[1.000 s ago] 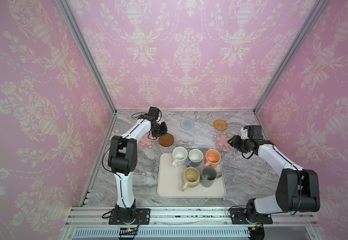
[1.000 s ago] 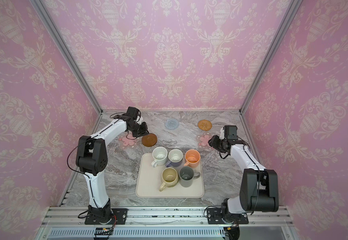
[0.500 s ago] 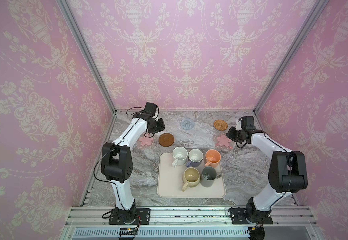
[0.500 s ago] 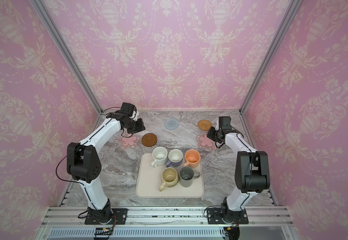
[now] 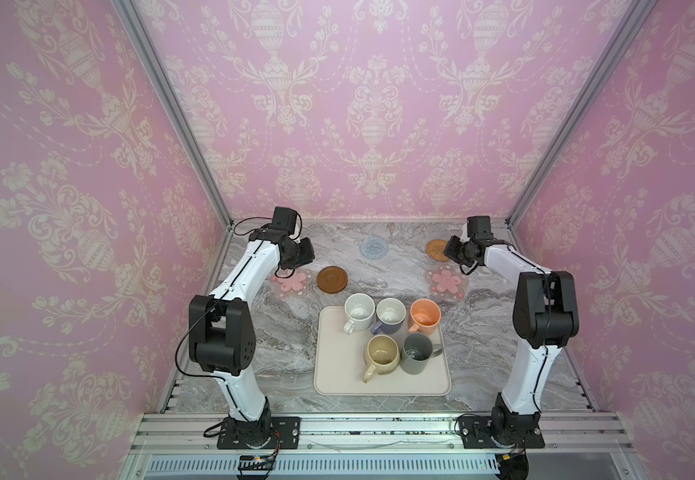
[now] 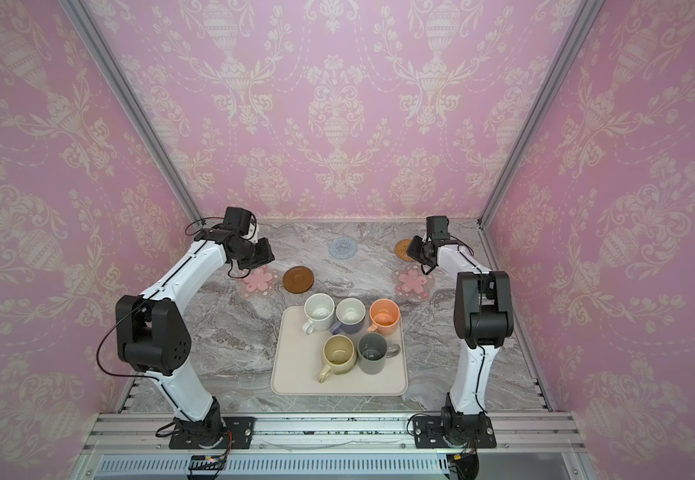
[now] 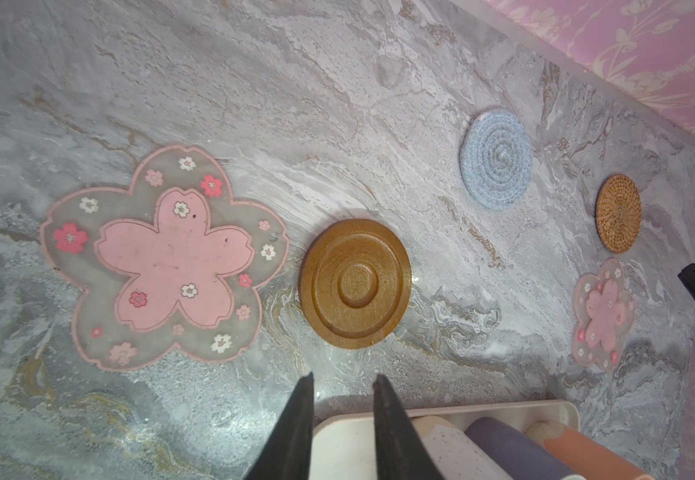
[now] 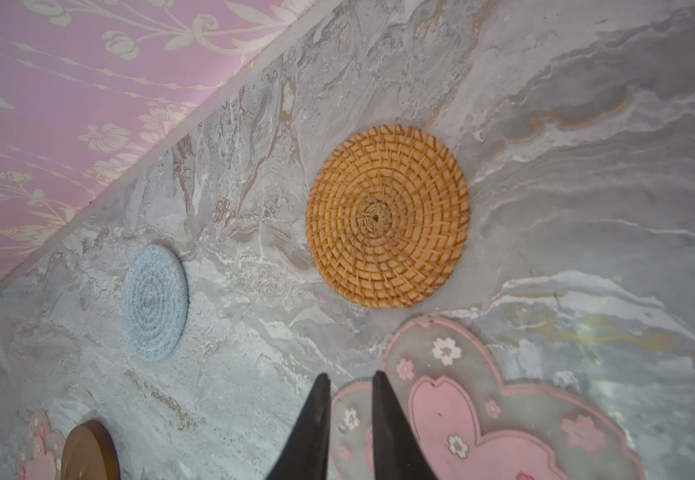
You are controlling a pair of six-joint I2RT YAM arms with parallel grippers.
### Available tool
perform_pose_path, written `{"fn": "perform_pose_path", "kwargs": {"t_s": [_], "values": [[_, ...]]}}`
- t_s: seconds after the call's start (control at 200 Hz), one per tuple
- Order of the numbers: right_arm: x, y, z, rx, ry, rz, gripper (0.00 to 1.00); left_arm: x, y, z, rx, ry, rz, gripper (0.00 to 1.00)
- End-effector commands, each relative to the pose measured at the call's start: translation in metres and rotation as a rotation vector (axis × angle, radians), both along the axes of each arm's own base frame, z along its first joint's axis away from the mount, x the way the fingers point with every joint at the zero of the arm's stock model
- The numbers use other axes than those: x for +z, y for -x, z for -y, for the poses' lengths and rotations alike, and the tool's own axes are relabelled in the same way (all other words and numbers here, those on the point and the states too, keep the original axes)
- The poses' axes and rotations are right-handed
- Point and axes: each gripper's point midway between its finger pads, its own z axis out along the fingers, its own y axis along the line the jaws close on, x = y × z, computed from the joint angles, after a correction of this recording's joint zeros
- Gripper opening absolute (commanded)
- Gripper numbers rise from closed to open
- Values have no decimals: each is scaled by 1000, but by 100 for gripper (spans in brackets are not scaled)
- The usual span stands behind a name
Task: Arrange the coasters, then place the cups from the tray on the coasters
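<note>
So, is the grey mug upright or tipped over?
Upright. In both top views the grey mug stands on the tray with its open mouth facing up and its handle out to the side.

Flat on the grey marble desk (image 5: 283,332): pink flower-shaped mat (image 5: 291,281), brown wooden disc (image 5: 332,279) toward left edge; blue-grey crocheted round (image 5: 374,247), woven rattan disc (image 5: 435,249) near far edge; second pink flower-shaped mat (image 5: 446,281) toward right edge. Beige rimmed tray (image 5: 337,374) near front edge holds, upright: white mug (image 5: 359,311), lavender mug (image 5: 390,316), peach-orange mug (image 5: 424,318), cream-yellow mug (image 5: 382,353), tall grey mug (image 5: 417,352).
</note>
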Motion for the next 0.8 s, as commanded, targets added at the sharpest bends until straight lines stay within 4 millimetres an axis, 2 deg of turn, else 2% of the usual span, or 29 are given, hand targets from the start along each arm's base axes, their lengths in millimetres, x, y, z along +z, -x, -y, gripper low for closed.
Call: {"fn": "perform_pose_path", "kwargs": {"t_s": [0.0,0.165,0.435,0.791], "values": [[-1,-16,4,-40,21,-7,21,13,0,-9,13,-18,44,29],[-17,-35,6,-56,24,-28,22,12,-4,-12,25,-12,50,29],[-49,-49,6,-67,13,-73,22,6,-12,-13,33,2,48,28],[-64,-58,-1,-56,3,-96,22,-4,-19,-11,40,23,41,28]]}}
